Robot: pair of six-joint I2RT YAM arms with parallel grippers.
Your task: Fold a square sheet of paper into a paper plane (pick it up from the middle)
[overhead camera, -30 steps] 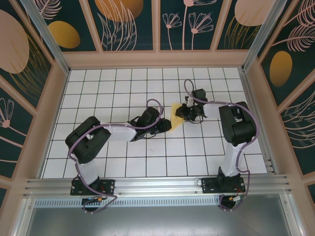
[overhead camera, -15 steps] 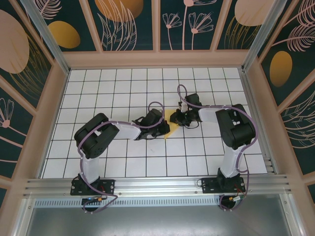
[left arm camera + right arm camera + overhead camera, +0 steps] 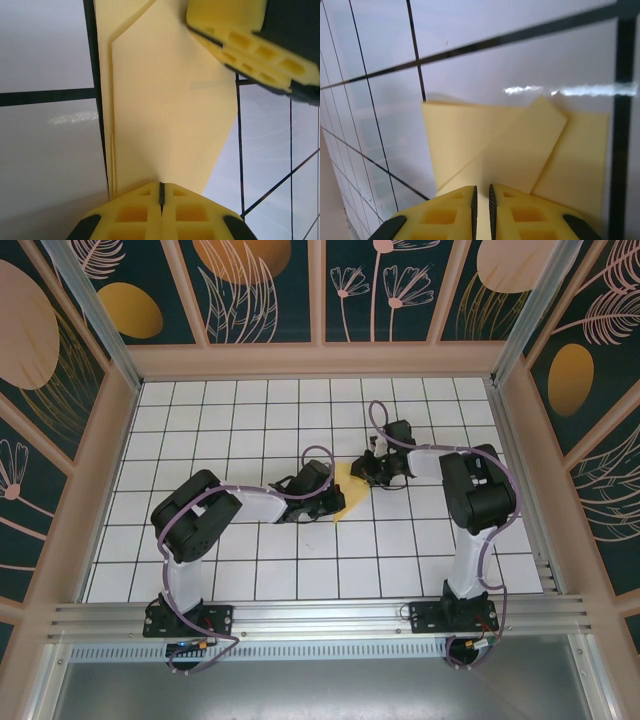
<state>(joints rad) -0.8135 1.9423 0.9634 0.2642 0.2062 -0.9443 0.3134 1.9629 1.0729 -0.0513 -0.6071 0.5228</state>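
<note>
The left hand [image 3: 161, 192] has just closed fully on the near edge of the square sheet of paper [image 3: 170, 110]. The right hand [image 3: 481, 192] stays slightly open over the paper. Only one end now appears secured, ready for the next crease. Between the hands, on the surface [image 3: 250, 560], the sheet is a layered yellow wedge with one diagonal flap.

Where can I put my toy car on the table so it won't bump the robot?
Bare tiles run along the back wall, beside the left wall, and along the near metal rail between the arms. The middle is crowded: the left claw and right claw meet there at the yellow paper.
</note>
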